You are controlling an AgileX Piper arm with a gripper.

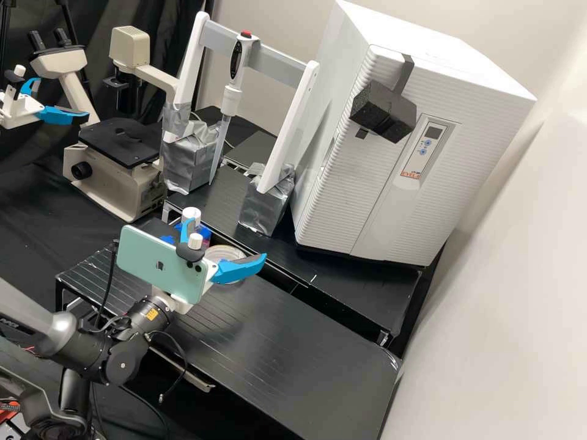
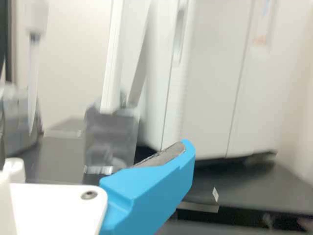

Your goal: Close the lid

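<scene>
The white gripper [image 1: 225, 239], its 2 blue jaws wide apart, is near the shallow, round, clear dish [image 1: 225, 252] on the black bench [image 1: 306, 342]; closing its lid probably remains, though the lid's position is unclear.

Blue fingers [image 1: 239, 269] — ribbed white cabinet [image 1: 342, 195] — dish [image 1: 224, 251] greyish, perhaps

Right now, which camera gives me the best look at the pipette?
The high view: there the pipette runs uncut from its red button to the end of its long tip. The wrist view catches its lower body and tip, the rest cut off by the frame.
</scene>
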